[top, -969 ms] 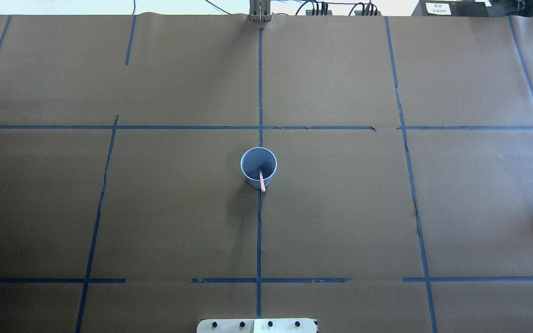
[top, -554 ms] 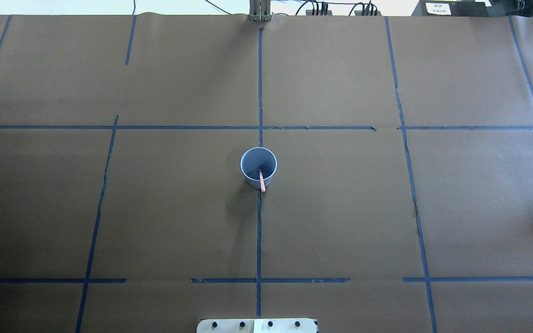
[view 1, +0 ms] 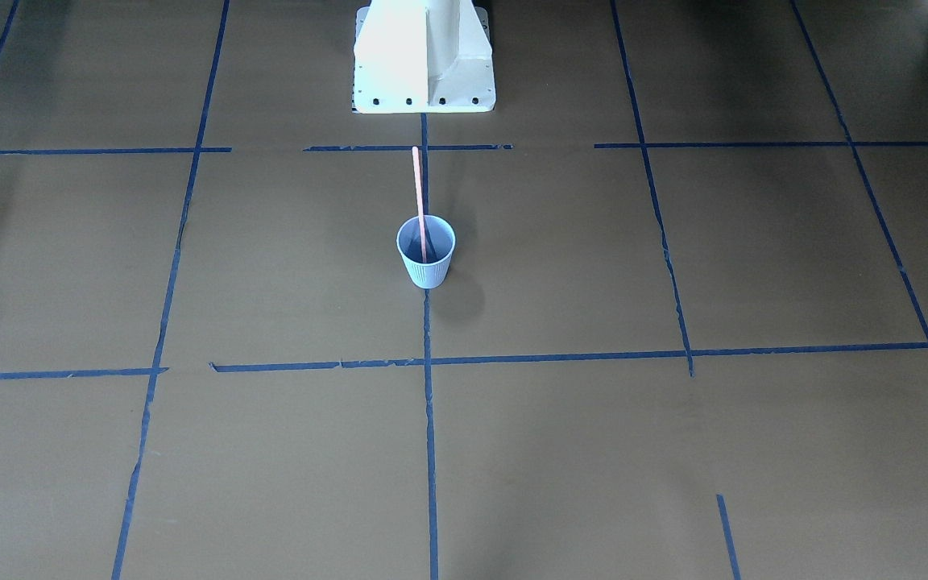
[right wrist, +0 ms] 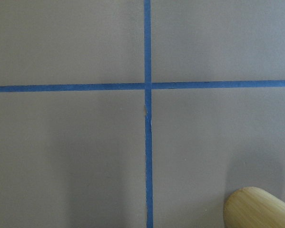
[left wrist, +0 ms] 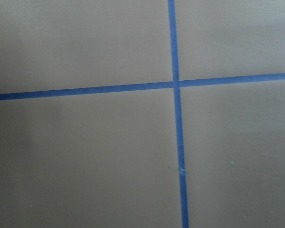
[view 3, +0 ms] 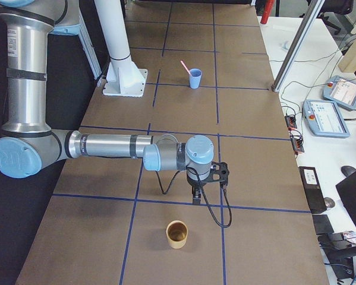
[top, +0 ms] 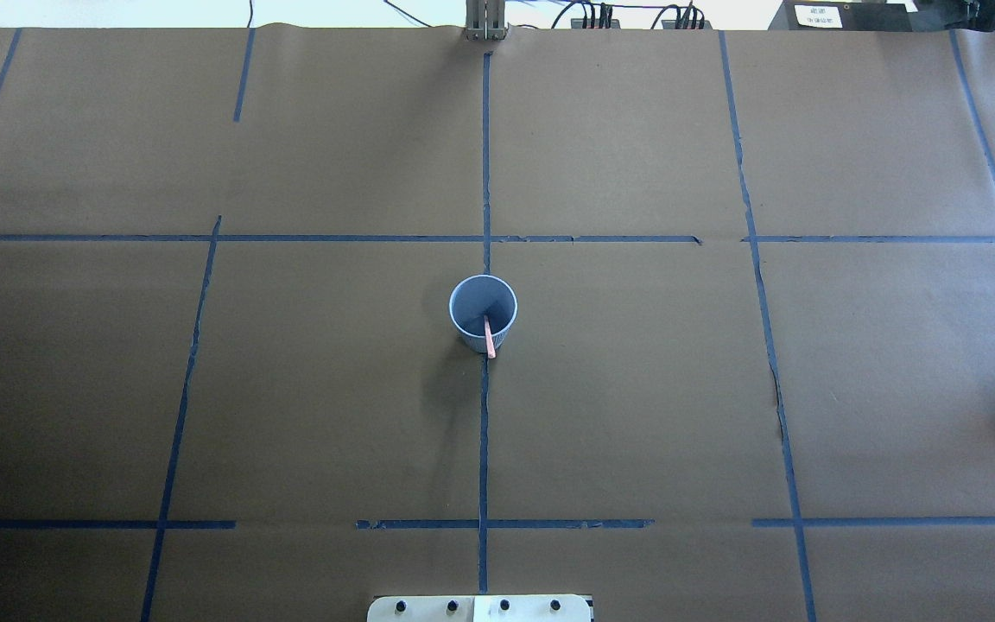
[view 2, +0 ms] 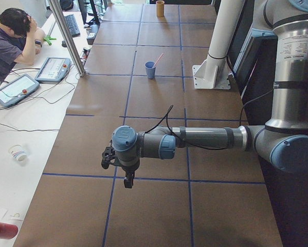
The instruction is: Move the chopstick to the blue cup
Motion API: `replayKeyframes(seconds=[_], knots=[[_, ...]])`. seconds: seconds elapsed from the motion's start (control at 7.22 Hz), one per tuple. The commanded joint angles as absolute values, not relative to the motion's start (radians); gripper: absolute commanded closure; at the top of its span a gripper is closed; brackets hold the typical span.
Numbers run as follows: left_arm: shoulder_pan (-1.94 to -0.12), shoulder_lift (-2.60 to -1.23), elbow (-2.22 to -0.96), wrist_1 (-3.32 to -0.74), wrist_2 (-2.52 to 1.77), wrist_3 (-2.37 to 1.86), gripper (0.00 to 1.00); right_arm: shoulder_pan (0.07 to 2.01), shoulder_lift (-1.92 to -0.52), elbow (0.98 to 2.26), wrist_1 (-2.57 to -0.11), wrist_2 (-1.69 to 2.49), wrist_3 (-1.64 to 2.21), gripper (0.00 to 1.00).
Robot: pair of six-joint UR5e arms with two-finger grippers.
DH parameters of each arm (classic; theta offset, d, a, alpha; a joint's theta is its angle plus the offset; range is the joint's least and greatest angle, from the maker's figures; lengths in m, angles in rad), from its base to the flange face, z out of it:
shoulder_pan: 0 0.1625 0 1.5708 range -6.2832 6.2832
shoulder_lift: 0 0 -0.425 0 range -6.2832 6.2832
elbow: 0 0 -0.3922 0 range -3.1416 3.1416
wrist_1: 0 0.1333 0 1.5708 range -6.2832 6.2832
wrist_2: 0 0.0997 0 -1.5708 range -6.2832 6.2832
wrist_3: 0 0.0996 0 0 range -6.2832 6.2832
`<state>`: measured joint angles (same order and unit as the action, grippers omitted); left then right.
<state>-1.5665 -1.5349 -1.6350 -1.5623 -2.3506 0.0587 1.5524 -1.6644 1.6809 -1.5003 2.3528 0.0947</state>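
The blue cup [top: 473, 302] stands upright at the table's middle, on the centre tape line; it also shows in the front view [view 1: 426, 267] and both side views [view 2: 150, 71] [view 3: 195, 79]. One pale pink chopstick [top: 489, 339] stands in it, leaning on the rim toward the robot's base, its top well above the rim [view 1: 417, 189]. The left gripper [view 2: 128, 180] hangs over the table's left end, far from the cup. The right gripper [view 3: 195, 199] hangs over the right end. I cannot tell whether either is open or shut; the wrist views show only table and tape.
A bamboo cup [view 3: 178, 234] stands near the right gripper and shows in the right wrist view [right wrist: 256, 209]. The white robot pedestal [view 1: 424, 56] is behind the blue cup. An operator [view 2: 10, 41] and teach pendants [view 2: 15, 88] are at a side desk.
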Motion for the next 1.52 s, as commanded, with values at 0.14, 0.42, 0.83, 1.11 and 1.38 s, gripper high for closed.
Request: replayKeyframes(seconds=[0.14, 0.42, 0.83, 1.11, 1.38], knots=[[-1.565, -1.529, -1.658, -1.505, -2.353, 0.103, 0.0, 1.552, -1.664, 1.678, -1.503, 2.353, 0.094, 0.0], [-1.565, -1.526, -1.655, -1.506, -2.358, 0.104, 0.0, 1.552, -1.664, 1.681, -1.503, 2.353, 0.092, 0.0], [-1.565, -1.525, -1.654, -1.506, -2.359, 0.104, 0.0, 1.555, -1.663, 1.681, -1.503, 2.356, 0.086, 0.0], [-1.565, -1.525, -1.652, -1.508, -2.359, 0.104, 0.0, 1.555, -1.663, 1.683, -1.503, 2.356, 0.086, 0.0], [-1.565, -1.526, -1.652, -1.509, -2.359, 0.104, 0.0, 1.555, -1.664, 1.683, -1.503, 2.356, 0.09, 0.0]])
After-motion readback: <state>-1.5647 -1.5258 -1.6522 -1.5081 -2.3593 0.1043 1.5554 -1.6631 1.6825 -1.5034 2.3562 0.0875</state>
